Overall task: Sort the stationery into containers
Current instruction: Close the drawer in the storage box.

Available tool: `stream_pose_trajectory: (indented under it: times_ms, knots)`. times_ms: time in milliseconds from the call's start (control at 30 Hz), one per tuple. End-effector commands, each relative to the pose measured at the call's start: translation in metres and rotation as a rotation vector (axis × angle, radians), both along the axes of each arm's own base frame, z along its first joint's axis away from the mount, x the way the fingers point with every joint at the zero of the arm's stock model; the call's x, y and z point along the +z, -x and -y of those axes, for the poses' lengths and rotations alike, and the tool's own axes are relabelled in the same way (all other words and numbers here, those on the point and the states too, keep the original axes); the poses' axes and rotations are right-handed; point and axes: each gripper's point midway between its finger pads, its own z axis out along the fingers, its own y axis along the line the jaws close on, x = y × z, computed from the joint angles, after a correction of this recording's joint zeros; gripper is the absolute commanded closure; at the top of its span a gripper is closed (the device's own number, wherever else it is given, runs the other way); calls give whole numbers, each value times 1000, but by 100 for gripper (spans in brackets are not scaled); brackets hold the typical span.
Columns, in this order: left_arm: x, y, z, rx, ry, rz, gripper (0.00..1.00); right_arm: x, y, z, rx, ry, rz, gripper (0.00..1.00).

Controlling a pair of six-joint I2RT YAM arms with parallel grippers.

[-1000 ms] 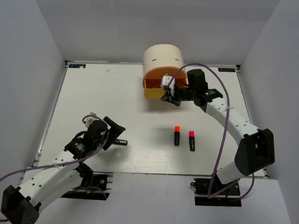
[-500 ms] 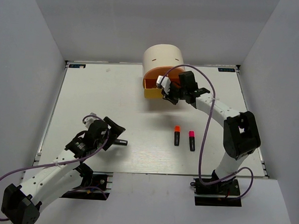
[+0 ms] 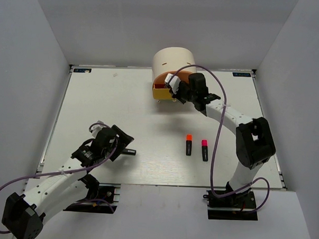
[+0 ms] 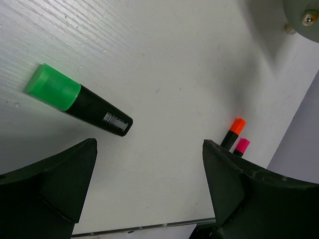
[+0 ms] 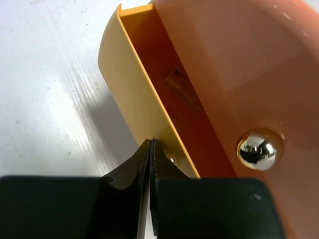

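left end effector [image 4: 149, 149]: fingers wide apart, empty, hovering above the green highlighter [image 4: 77, 101], not touching it
right end effector [image 5: 151, 145]: fingers pressed together, nothing between them, tips against the front of the yellow drawer [image 5: 127, 94]
green highlighter: flat on the worktop [image 4: 164, 59] near the left arm, off-centre in the wrist view, closer to one finger than the other
orange highlighter [image 4: 233, 132], pink highlighter [image 4: 241, 146]: side by side mid-worktop, caps toward the desk unit [image 3: 174, 62], well apart from both arms
desk unit: at the far edge, yellow drawer standing part way out under the orange drawer [image 5: 234, 74]
drawer contents: small tan block [image 5: 180, 85] visible inside the yellow drawer, rest hidden
handling, highlighters: probably light, stiff plastic, smooth barrel, likely to roll or skid if nudged from one side; not fragile
grip point, highlighter: across the black barrel near mid-length, fingers square to the long axis; better to avoid the cap, wider and possibly loose
before closing: re-centre over the barrel so both fingers land together
handling, drawer: likely thin, light plastic that slides easily; whole unit may shift on the worktop under a hard shove
grip point, drawer: round knob [image 5: 258, 149] on the orange front for pulling; flat front for pushing with closed tips; yellow drawer's own knob mostly hidden behind the fingers
risk: closed tips sliding off the curved front, or skewing the drawer so it jams
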Motion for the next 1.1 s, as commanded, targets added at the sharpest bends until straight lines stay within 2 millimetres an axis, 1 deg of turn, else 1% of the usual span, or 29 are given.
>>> stream_pose_trajectory:
  times_ms: [0,100,167,367,433,567,667,767,800,833,867,900,933,967,1000,1033,1067]
  knots:
    - [2,-2,1,2,13,8,4,28,-28,-6,-57,-32,124,95]
    - [2,-2,1,2,13,8,4,27,-34,-9,-73,-20,142,94]
    - [2,-2,1,2,13,8,4,24,-40,-6,-91,-9,153,94]
    - [2,-2,1,2,13,8,4,32,-49,-4,-134,-20,218,92]
    - [2,-2,1,2,13,8,4,33,-53,1,-162,-14,229,92]
    - [0,-2,1,2,8,0,4,34,-56,3,-180,-11,250,92]
    - [0,-1,3,-4,14,-3,4,32,-56,1,-177,-8,251,91]
    - [4,-3,4,-4,19,4,4,37,-44,-2,-139,-47,212,91]
    - [4,-3,4,-4,19,4,4,32,-36,-2,-123,-51,169,91]
    - [4,-3,4,-4,19,4,4,41,-23,-10,-61,-88,161,91]
    - [4,-3,4,-4,19,4,4,32,-7,-3,-43,-85,136,91]
    - [4,-3,4,-4,19,4,4,41,-1,-7,-23,-124,158,91]
    - [-1,-1,2,-4,13,-4,4,51,16,0,-20,-159,167,89]
    - [1,-1,3,-4,18,3,4,44,25,3,-23,-180,170,87]
    - [-1,-1,2,-4,18,3,4,48,28,6,-54,-223,160,73]
    - [-1,-1,2,-4,18,3,4,54,35,17,-122,-287,156,60]
    - [-1,-1,2,-4,18,3,4,56,30,26,-195,-318,165,49]
